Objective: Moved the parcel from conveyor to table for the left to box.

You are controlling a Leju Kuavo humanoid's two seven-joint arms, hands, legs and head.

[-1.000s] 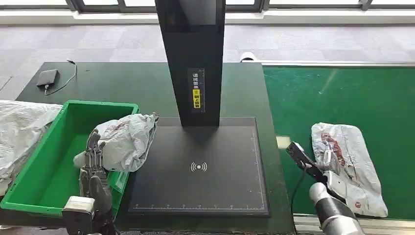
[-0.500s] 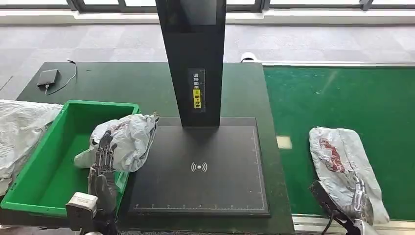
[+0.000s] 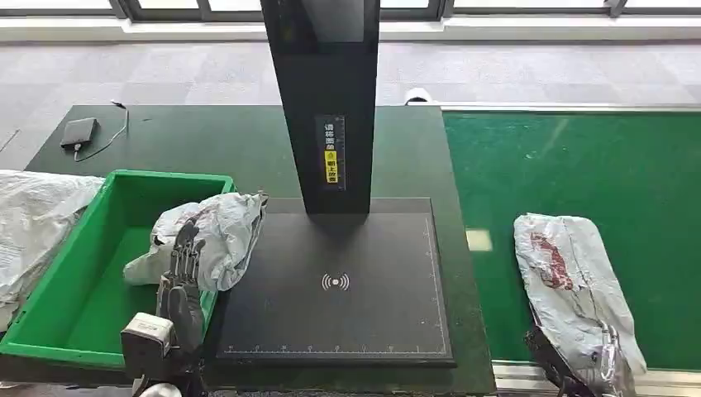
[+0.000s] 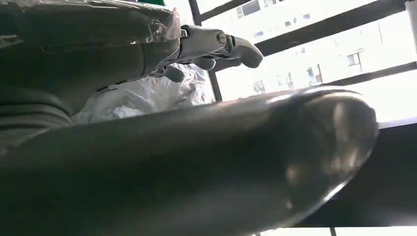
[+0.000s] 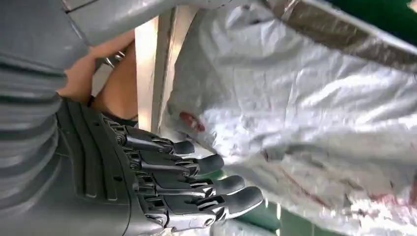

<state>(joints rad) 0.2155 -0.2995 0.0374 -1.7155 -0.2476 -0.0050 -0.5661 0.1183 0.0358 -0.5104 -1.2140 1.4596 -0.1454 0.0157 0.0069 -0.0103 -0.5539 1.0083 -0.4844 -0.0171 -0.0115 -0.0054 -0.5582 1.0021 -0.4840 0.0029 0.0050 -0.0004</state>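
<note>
Head view: parcel (image 3: 574, 294) lies flat on the green conveyor (image 3: 579, 165), right of the worktop (image 3: 248, 141), near the belt's front edge.
Parcel type: grey-white poly mailer, crumpled, red print on top.
Long axis: runs roughly away from the robot, leaning a little to the left at its far end.
Right hand (image 3: 608, 360): at the parcel's near end, low in the picture, partly under or against the crumpled film; the nearer hand to the parcel by far.
Right fingers (image 5: 211, 187): right wrist view shows them lightly curled, side by side, tips just beside the film; no clamp on it is visible, so the hand reads as holding nothing.
Bearing: parcel extends forward and away from the right fingers, so a grasp would take the near end.
Left hand (image 3: 182, 269): over the near right corner of the green bin (image 3: 74, 273), well apart from the conveyor parcel.
Left fingers (image 4: 211, 46): extended, somewhat apart, resting against a second bag (image 3: 211, 236) draped over the bin's rim; I judge it not gripped.
Scanner pad (image 3: 335, 281): dark plate between bin and belt, black post (image 3: 326, 99) behind; likely set-down spot.
Progress: transfer not yet made.
</note>
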